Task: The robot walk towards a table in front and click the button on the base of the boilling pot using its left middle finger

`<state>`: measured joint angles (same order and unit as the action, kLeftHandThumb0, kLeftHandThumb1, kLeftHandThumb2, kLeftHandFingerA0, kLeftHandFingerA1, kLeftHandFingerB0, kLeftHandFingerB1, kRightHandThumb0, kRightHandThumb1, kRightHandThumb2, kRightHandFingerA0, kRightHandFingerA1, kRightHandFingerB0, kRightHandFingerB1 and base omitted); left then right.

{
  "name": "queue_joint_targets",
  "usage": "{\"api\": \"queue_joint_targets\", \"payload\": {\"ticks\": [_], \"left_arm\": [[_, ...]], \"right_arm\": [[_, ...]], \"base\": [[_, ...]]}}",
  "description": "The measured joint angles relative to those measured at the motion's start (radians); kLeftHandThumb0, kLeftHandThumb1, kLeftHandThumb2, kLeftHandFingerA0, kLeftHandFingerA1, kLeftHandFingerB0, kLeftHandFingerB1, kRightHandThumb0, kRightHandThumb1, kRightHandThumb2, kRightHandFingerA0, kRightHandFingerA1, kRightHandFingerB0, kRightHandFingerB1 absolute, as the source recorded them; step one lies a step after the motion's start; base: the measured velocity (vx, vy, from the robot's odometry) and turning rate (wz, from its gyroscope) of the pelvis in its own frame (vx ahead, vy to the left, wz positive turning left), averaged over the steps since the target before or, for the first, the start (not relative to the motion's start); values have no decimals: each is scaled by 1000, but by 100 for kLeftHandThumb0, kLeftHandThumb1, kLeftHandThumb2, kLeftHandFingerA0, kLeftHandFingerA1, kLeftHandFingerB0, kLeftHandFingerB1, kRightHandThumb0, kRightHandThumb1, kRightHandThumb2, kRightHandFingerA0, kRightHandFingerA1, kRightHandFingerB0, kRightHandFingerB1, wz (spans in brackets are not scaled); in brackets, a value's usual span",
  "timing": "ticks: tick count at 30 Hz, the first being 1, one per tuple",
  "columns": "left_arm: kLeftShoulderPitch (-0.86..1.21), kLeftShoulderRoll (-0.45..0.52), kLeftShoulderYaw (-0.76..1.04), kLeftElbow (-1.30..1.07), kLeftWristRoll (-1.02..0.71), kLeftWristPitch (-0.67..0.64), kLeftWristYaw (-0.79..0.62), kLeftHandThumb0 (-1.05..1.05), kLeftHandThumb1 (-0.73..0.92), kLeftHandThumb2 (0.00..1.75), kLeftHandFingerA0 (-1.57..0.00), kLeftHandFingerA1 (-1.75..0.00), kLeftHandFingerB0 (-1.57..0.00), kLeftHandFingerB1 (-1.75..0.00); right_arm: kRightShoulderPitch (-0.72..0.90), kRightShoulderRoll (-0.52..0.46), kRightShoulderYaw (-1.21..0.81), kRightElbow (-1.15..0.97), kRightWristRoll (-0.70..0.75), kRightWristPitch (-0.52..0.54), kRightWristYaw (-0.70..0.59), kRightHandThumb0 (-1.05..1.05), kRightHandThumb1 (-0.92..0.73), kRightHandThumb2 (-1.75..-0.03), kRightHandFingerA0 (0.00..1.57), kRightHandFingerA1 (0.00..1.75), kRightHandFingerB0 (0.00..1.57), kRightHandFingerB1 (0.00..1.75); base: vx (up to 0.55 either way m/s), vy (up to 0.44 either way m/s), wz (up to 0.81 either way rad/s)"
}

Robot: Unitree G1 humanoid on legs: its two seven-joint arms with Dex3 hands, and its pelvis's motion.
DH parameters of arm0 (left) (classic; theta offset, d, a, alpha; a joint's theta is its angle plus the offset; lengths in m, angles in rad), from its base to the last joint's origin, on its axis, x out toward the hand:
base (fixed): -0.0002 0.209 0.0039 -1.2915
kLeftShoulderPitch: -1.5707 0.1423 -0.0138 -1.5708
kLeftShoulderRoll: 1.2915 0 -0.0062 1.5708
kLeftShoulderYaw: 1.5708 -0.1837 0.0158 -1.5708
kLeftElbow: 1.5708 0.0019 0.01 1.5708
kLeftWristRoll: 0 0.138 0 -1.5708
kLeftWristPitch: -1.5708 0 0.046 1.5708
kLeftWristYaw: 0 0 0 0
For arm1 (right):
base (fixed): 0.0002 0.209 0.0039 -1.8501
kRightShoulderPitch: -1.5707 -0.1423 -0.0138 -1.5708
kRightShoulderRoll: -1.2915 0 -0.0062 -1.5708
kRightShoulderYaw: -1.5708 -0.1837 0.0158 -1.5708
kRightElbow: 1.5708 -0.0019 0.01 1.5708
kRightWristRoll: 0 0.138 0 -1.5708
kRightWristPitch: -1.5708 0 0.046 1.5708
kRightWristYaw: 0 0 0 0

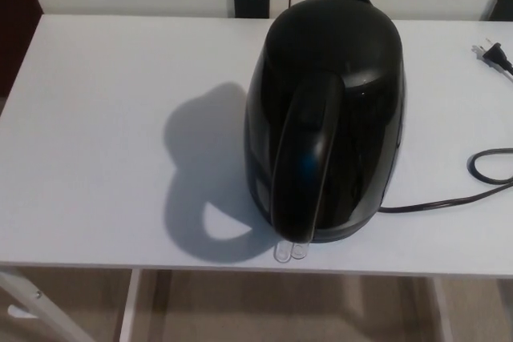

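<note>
Kettle (325, 118) alone, no hand visible.

Boiling pot (329, 118): glossy black plastic, smooth. Button (290, 251): clear plastic. Table (96, 134): matt white, smooth. Cord (449, 198): black, rubbery.

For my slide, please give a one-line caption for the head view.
Black kettle on a white table, clear switch at its base, unplugged power cord trailing right; no robot hand visible.

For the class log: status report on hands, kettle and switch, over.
Both hands out of view. Black kettle upright on white table, clear switch lever at its base by the near edge. Power cord trails right, plug loose; nothing blocks the switch.
</note>
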<state>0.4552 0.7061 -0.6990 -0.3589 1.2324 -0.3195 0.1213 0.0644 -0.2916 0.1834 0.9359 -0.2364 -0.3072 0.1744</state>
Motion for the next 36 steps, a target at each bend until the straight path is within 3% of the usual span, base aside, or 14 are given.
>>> {"api": "queue_joint_targets", "payload": {"ticks": [6,7,8,11,21,36], "left_arm": [[-22,-18,42,234,-82,-26,4,-66,75,63,-21,-29,-15,-26],[-28,-24,48,258,-92,-28,4,-71,58,87,-16,-42,-7,-38],[-43,-41,56,300,-112,-35,3,-74,58,90,-18,-44,-5,-34],[-101,-96,93,425,-158,-34,-7,-72,54,86,-27,-47,-12,-40],[-273,-235,257,830,-279,-32,-44,-69,52,82,-22,-44,-15,-40],[-397,-328,576,1273,-515,-32,-137,-63,50,78,-21,-43,-14,-39]], "right_arm": [[8,1,3,7,-2,0,-3,13,-79,-121,23,57,22,57],[9,2,3,8,-2,0,-3,13,-79,-120,23,57,22,57],[9,3,3,9,-2,0,-3,13,-79,-120,23,57,21,57],[7,6,3,9,-2,0,-3,12,-79,-121,22,57,21,57],[2,11,3,9,-2,0,-3,13,-79,-121,22,56,21,57],[0,11,3,14,-3,1,-3,13,-79,-121,23,57,21,57]], "base": [[0,0,0],[0,0,0],[0,0,0],[0,0,0],[0,0,0],[0,0,0]]}}
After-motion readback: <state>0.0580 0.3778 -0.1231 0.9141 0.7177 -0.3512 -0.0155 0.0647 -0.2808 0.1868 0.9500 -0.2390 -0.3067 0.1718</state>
